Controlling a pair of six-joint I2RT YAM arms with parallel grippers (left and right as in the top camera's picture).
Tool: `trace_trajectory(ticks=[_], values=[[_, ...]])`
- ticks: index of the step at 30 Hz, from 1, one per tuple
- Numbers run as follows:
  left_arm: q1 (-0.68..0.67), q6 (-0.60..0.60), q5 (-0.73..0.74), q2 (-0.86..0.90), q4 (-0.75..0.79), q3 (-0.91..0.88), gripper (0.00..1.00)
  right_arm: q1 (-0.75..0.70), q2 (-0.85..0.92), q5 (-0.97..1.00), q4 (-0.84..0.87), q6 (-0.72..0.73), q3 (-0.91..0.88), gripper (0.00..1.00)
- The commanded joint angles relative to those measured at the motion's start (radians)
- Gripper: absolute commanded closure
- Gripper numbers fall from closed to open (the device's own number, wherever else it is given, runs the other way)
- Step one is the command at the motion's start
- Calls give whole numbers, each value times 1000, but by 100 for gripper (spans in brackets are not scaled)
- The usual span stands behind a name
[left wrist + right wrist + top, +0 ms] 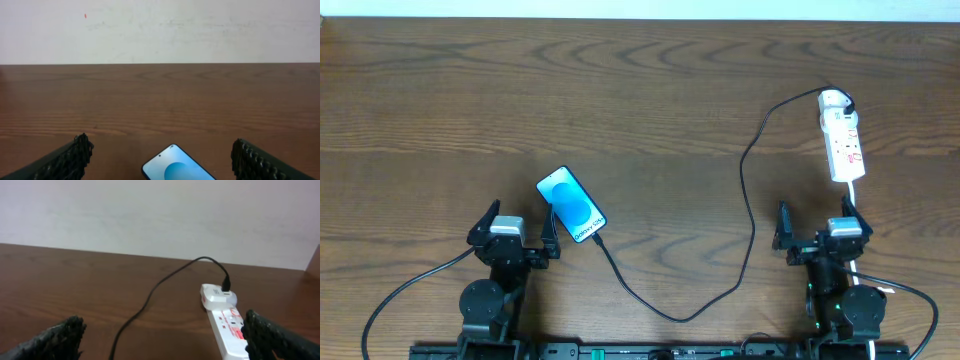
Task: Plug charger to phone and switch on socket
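Charger (750, 200) lying between phone (571, 204) and socket (842, 135), phone just ahead of released left gripper (520, 215), socket ahead of released right gripper (817, 215)

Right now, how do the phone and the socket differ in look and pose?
Colour: the phone shows a bright blue screen; the socket is white with small red marks.
Pose: the phone lies diagonally; the socket runs almost straight toward the far edge of the table.
Place: the phone sits by the left claw; the socket lies beyond the right claw.
Shared: both lie flat, with the charger reaching one end of each.
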Motion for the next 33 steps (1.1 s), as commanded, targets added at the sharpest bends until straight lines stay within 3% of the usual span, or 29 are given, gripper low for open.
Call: trace_trajectory(ticks=[1, 8, 33], values=[[-4, 2, 8, -7, -37, -15, 9, 9, -18, 39, -24, 2, -3, 1], [-4, 2, 8, -7, -37, -15, 9, 28, -18, 156, -39, 118, -3, 1], [-4, 2, 8, -7, -37, -15, 9, 37, -18, 155, -61, 116, -3, 1]])
